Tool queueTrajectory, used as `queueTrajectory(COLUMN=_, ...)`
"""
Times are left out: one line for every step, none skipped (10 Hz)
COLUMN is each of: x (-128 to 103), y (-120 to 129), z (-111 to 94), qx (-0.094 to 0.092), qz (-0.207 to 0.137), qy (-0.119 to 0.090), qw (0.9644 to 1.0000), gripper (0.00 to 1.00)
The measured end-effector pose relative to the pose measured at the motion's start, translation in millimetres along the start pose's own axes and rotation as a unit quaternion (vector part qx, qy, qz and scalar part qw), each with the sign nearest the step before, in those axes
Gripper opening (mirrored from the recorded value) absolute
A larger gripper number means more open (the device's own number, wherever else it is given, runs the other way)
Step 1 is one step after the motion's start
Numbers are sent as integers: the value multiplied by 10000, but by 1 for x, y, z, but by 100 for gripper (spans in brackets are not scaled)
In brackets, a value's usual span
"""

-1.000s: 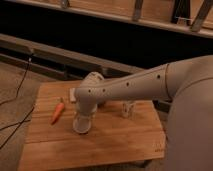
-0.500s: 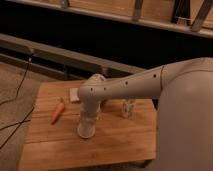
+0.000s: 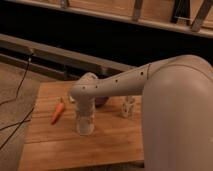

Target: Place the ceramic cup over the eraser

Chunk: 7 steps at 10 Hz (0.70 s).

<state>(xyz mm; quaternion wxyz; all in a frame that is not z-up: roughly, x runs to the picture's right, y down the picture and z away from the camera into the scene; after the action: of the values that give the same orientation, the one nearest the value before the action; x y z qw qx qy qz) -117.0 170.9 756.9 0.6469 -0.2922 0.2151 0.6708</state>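
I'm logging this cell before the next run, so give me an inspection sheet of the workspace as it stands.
Surface: wooden table, slatted top, no spills seen.
Job's things: ceramic cup standing on the table near its middle, under the end of the arm; eraser: nothing seen.
Clutter: orange carrot lying left of the cup; white patterned bottle upright to the right; dark bowl partly hidden behind the arm.
Grippers: gripper at the cup, pointing down.
Cables: black cables running over the floor left of the table.
Surroundings: dark shelving and wooden rails behind.
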Motion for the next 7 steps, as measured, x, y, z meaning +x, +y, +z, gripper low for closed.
queueTrajectory(x=-1, y=4, z=-2, qx=135, qz=-115, qy=-54, qw=9998, gripper=23)
queueTrajectory(x=-1, y=5, z=-7, qx=327, qz=-197, qy=-108, qw=9992, gripper=34)
queueTrajectory(x=-2, y=6, z=-10, qx=454, qz=-244, qy=-155, qw=9986, gripper=42)
queueTrajectory(x=-2, y=9, z=-15, qx=577, qz=-300, qy=-200, qw=9977, gripper=54)
queueTrajectory(x=-1, y=13, z=-18, qx=643, qz=-336, qy=-221, qw=9971, gripper=64)
queueTrajectory(x=0, y=15, z=-19, qx=666, qz=-346, qy=-235, qw=9969, gripper=72)
queueTrajectory(x=1, y=17, z=-20, qx=678, qz=-341, qy=-244, qw=9968, gripper=79)
